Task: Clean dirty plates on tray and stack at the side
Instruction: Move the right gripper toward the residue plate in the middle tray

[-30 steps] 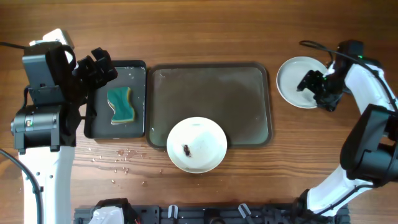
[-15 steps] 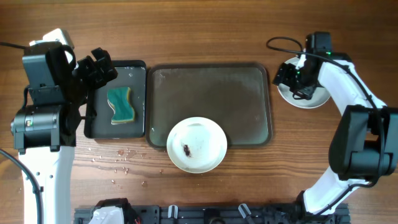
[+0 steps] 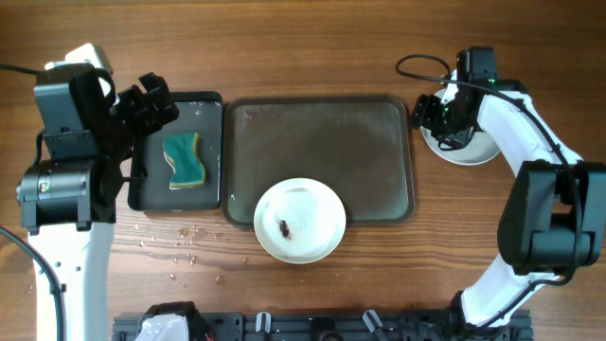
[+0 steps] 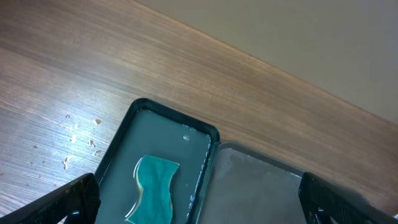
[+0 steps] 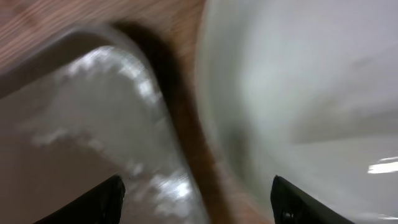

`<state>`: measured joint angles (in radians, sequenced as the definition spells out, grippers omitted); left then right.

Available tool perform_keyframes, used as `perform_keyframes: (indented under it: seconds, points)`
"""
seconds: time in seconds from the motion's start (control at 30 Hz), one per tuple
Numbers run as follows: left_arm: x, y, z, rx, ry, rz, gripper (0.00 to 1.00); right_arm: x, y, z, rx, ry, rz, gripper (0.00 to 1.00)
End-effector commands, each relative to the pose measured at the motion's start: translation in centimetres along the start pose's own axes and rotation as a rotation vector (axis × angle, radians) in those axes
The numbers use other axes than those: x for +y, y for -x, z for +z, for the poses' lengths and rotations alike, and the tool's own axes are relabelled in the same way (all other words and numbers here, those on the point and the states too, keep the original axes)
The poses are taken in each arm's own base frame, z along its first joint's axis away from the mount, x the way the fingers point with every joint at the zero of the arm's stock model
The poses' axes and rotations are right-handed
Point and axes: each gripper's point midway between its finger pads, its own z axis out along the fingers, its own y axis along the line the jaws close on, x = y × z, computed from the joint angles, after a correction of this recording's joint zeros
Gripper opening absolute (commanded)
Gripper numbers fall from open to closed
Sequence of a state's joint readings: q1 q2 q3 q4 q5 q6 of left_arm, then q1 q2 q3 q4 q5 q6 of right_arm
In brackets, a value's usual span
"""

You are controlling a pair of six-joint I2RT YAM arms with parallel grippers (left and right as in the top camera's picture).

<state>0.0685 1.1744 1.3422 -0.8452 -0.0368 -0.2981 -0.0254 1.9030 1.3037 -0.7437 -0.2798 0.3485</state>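
Smeared plate [image 3: 299, 220] is straddling the rim of the tray [image 3: 317, 142]; we are judging it uncleaned. Second plate [image 3: 473, 148] is lying right of the tray, likely starting the stack. Right gripper [image 5: 198, 198] is hovering at its edge, wide open, empty, as only its wrist view is showing. Left gripper [image 4: 198, 202] is gaping empty near the sponge [image 4: 153, 186].

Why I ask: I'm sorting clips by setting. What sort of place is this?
Likely a lab bench staged for dishwashing practice, not a kitchen: bare wooden table, a smeared round white plate overhanging a grey-green rectangular tray, a teal sponge in a black tray.
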Motion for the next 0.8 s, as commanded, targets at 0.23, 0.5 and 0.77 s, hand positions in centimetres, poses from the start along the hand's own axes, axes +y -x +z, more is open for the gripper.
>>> perform_keyframes:
  seconds: [0.23, 0.5, 0.77]
  points:
    - [0.2, 0.4, -0.3, -0.015, 0.004, -0.013, 1.00, 10.3, -9.2, 0.1, 0.270, 0.252, -0.209, 0.75]
    - [0.2, 0.4, -0.3, -0.015, 0.004, -0.013, 1.00, 10.7, -16.2, 1.1, 0.395, 0.014, -0.371, 0.75]
    - [0.2, 0.4, -0.3, -0.015, 0.004, -0.013, 1.00, 10.3, -20.1, 0.8, 0.469, -0.103, -0.469, 0.62]
